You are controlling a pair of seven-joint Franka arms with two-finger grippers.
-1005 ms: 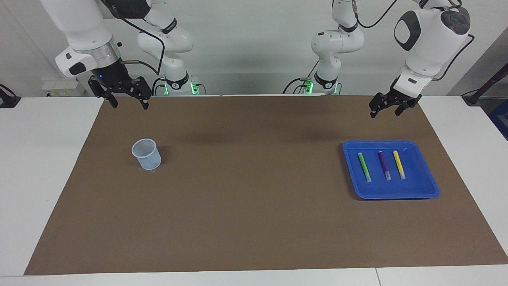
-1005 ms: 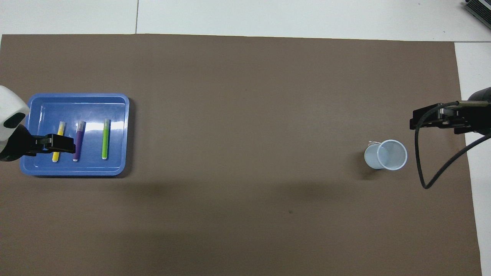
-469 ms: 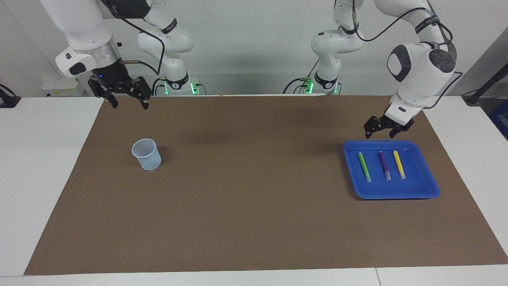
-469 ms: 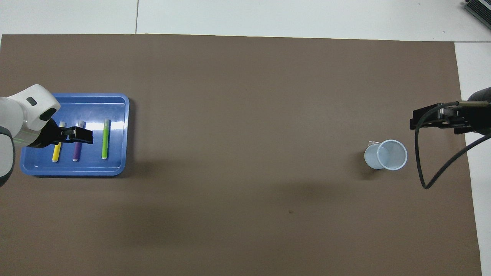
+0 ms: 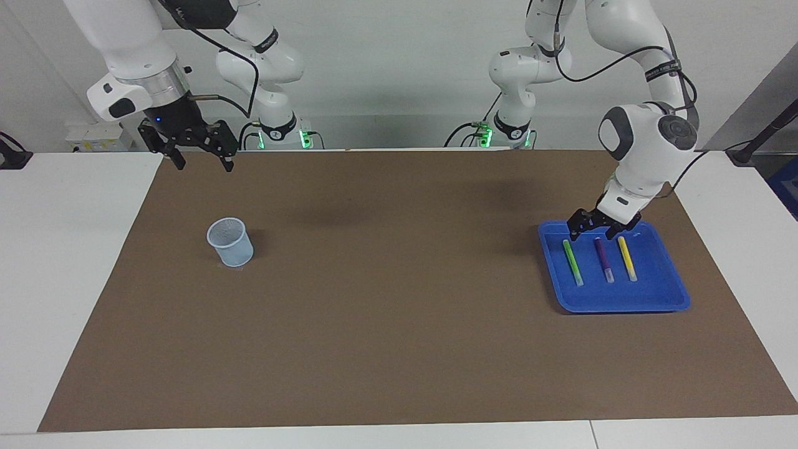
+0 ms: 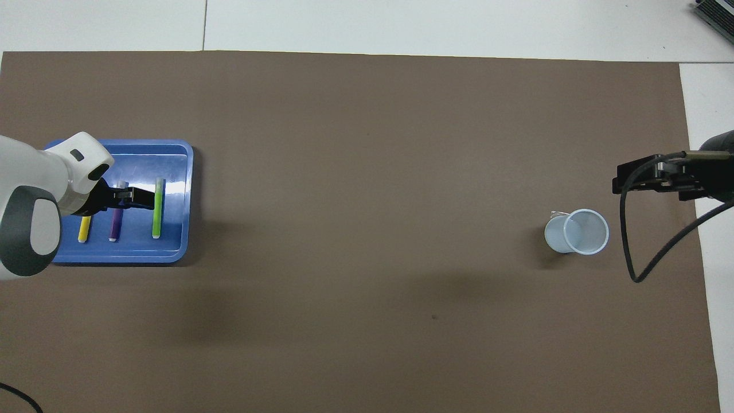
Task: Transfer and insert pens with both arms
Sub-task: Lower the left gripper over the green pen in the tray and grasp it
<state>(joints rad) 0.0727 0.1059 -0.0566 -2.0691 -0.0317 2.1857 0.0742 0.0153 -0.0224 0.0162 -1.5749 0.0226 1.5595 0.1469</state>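
Three slim pens (image 5: 602, 258) in blue plastic tray (image 5: 654, 299), long axes 12–6, white caps toward 6 | left gripper (image 5: 589, 236) spread above tray | right gripper (image 5: 201, 163) spread, waiting

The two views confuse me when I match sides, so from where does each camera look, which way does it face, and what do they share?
Facing view: high across the table, looking at the robots; both arms show, cut off at the top, left gripper open over the tray, right gripper open, waiting over the mat's edge.
Overhead view: above the robots' end, looking steeply down; only the left arm's wrist and the right gripper show.
Shared: tray, green pen, purple pen, yellow pen, cup, sides swapped.
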